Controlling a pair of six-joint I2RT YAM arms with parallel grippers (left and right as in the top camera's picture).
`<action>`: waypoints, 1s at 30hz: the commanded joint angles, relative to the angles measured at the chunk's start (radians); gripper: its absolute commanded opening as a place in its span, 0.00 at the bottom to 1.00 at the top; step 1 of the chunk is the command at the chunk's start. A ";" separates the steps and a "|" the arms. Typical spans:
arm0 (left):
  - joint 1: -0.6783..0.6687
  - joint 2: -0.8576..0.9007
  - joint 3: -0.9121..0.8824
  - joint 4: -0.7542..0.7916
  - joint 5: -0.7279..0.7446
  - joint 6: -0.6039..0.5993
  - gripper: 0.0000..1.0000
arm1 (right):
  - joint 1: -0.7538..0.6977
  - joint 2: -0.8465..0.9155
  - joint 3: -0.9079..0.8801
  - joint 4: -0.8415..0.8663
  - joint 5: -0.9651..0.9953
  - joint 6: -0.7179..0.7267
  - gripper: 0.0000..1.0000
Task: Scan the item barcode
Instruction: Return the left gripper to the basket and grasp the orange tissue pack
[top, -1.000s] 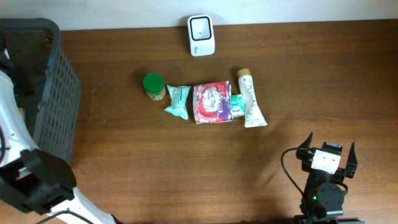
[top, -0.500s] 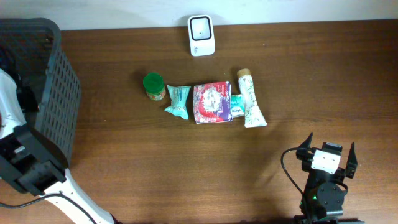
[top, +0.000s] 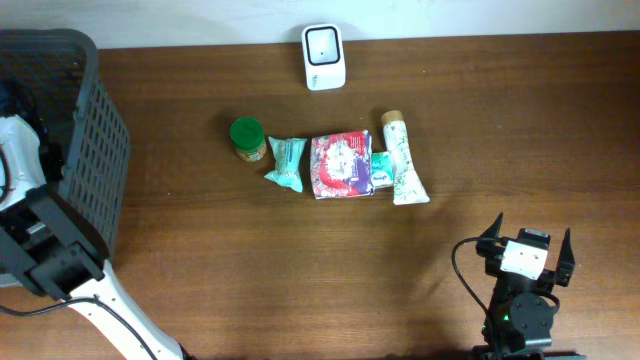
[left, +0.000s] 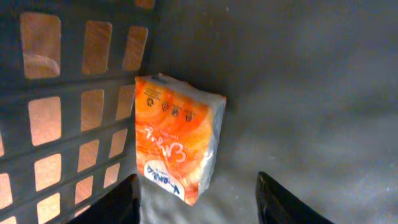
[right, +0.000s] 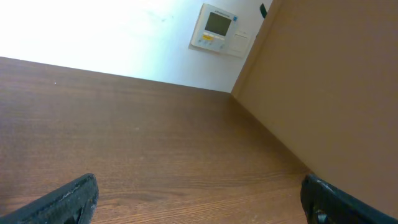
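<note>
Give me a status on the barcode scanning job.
Not done yet: one orange packet lies in the basket, with the open left gripper above it, holding nothing. In hand: nothing; the right gripper is open too, away from everything. Left: five items lined up on the table below the scanner, from jar to tube, none picked up.

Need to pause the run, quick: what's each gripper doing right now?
Left gripper: open; the orange packet lies just ahead in the basket, not gripped.
Right gripper: open, holding nothing.
</note>
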 joint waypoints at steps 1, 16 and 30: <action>0.005 0.023 -0.002 0.009 -0.012 0.012 0.49 | -0.006 -0.006 -0.008 -0.003 0.009 0.001 0.99; 0.086 0.023 -0.112 0.123 0.113 0.039 0.57 | -0.006 -0.006 -0.008 -0.003 0.009 0.001 0.99; 0.059 -0.087 -0.022 -0.047 0.145 -0.189 0.00 | -0.006 -0.006 -0.008 -0.003 0.009 0.001 0.99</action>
